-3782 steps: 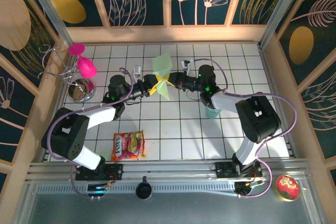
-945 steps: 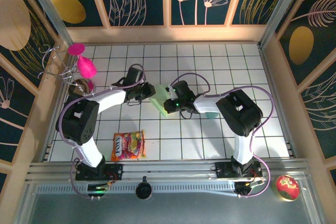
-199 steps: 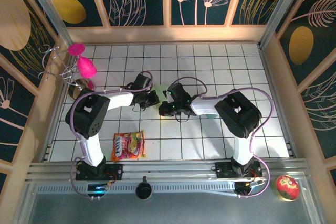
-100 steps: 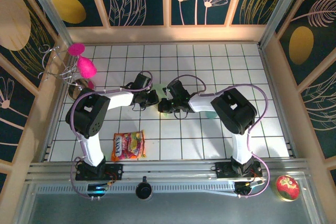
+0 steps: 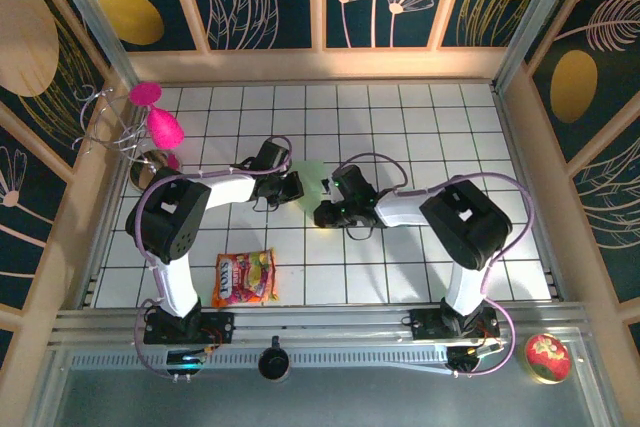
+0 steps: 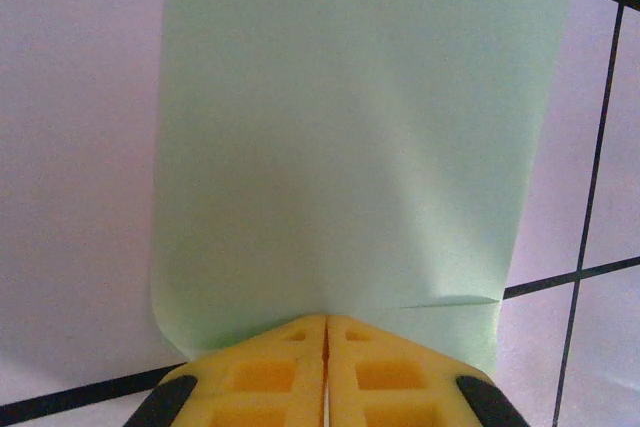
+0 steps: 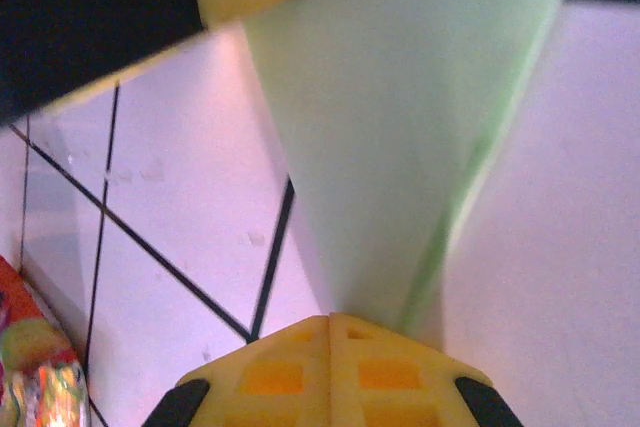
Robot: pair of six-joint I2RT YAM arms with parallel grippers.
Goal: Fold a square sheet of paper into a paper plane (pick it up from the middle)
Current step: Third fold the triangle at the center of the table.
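Observation:
The square sheet of paper [image 5: 312, 180] lies folded into a narrow pale mint-green strip on the white grid table, between my two grippers. My left gripper [image 5: 293, 187] is shut at its left end. In the left wrist view the yellow fingertips [image 6: 300, 332] rest together on the near edge of the paper [image 6: 360, 127], which spreads flat ahead of them. My right gripper [image 5: 324, 215] is shut at the strip's near end. In the right wrist view the paper [image 7: 400, 117] tapers down to the closed tips [image 7: 329, 319]. No finished paper plane is in view.
A colourful candy bag [image 5: 245, 278] lies near the front left and shows at the corner of the right wrist view [image 7: 30, 382]. A metal bowl [image 5: 150, 173], pink objects [image 5: 163, 128] and a wire rack [image 5: 100, 115] sit by the left wall. Wooden walls enclose the table.
My right gripper has slid toward the near right, off the paper's middle, uncovering more of the green strip. The left gripper has stayed at the strip's left end.

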